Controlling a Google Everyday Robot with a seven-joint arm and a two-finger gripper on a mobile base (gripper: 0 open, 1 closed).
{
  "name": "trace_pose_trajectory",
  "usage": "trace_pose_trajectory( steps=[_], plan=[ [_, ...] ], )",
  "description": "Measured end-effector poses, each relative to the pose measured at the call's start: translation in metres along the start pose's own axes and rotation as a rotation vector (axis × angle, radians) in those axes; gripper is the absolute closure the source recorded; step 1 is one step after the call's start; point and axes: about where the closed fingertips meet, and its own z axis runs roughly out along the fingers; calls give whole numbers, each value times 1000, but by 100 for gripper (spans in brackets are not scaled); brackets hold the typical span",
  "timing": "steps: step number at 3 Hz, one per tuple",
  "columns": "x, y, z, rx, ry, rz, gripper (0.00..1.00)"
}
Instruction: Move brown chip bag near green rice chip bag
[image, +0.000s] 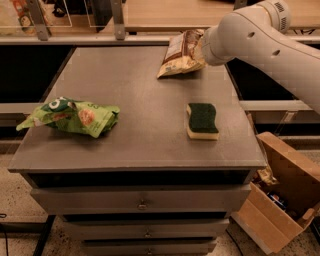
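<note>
The camera view looks down on a grey, matte table top (145, 130) that sits on a cabinet of shallow drawers (142, 202), each with a small knob at its middle. The floor (15, 200) beside it is pale and speckled. An open cardboard box (280, 200) stands on the floor off the right front corner, flaps spread, with dark bits inside (too small to make out). Behind the table runs a metal rail (150, 39), and beyond that lies a light wooden surface (175, 12).

The brown chip bag (181, 52) is at the far edge of the top, right of centre, tilted – its lower left corner is down at the surface and its upper end is raised toward the arm. The gripper (201, 49) is right at that upper end, behind the thick white arm (265, 35) that reaches in from the right – whether it is clamped on the bag or not, I cannot tell.

The green rice chip bag (70, 116) lies crumpled at the left edge, well apart from the brown one. A green-topped yellow sponge (202, 120) lies flat toward the right front, between the brown bag and the near edge
</note>
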Motion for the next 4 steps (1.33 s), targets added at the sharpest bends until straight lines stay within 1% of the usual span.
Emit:
trace_pose_trajectory(
  steps=[1,2,3,4],
  plan=[
    [17,-5,-3,-16,36,-13,59],
    [35,-5,2,-43,69,-16,36],
    [44,0,8,-69,76,-21,12],
    [47,8,10,-92,64,-27,0]
  ],
)
